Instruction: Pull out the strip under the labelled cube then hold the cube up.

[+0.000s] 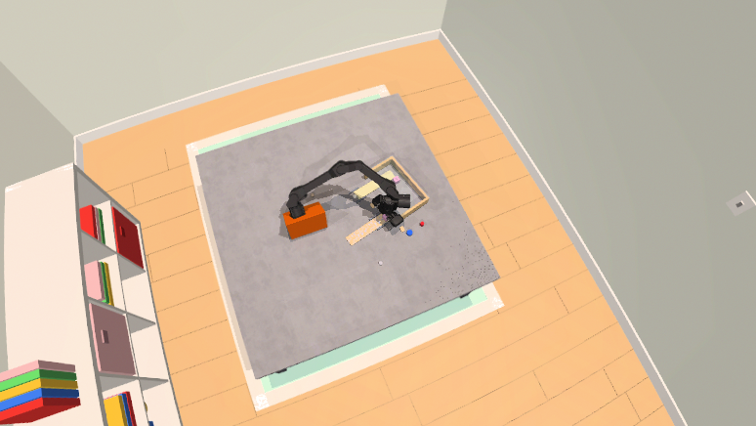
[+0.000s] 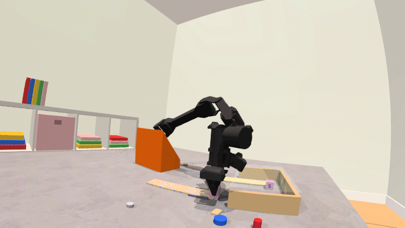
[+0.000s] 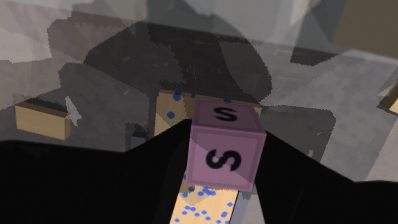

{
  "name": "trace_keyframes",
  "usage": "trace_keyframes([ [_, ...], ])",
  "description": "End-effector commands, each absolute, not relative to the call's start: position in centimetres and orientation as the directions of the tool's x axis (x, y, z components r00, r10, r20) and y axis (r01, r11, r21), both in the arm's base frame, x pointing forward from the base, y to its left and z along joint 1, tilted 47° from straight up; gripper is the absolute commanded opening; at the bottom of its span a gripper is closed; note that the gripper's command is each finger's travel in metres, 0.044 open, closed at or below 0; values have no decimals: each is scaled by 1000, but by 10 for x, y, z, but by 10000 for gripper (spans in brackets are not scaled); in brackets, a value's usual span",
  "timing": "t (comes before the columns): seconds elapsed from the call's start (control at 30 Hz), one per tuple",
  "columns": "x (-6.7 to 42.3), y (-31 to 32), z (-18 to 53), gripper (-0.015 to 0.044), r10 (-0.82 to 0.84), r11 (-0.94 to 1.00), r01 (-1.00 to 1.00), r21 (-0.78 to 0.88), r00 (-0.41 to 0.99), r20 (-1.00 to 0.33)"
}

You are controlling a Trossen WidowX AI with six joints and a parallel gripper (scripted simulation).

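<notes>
Gripper (image 3: 227, 195) clamps labelled cube (image 3: 226, 150) on dotted strip's (image 3: 205, 205) end.

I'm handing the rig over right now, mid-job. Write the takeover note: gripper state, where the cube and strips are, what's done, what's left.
Gripper: shut on the pink S cube, pointing straight down, low at the table.
S cube: between the fingers, over the end of the blue-dotted strip; not lifted clear yet.
Dotted strip: lies flat on the table outside the wooden tray, beside its near wall.
Second S cube: inside the tray, on the plain yellow strip, untouched.
Done: strip out of the tray, cube gripped.
Left: raise the cube and hold it up.
</notes>
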State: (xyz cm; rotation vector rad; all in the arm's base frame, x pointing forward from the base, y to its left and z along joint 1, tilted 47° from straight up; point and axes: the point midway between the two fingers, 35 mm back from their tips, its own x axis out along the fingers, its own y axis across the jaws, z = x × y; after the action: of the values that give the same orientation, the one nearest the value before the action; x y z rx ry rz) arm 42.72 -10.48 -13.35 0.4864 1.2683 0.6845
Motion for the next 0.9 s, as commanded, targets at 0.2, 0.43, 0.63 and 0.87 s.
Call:
trace_keyframes([
  [0.2,405,-111,-119,0,703,710,-192,677,147,-695],
  [0.43,383,-114,-105,0,705,709,-189,680,147,-694],
  [0.63,366,-114,-95,0,706,707,-186,682,147,-692],
  [0.87,352,-110,-92,0,706,707,-185,682,146,-692],
])
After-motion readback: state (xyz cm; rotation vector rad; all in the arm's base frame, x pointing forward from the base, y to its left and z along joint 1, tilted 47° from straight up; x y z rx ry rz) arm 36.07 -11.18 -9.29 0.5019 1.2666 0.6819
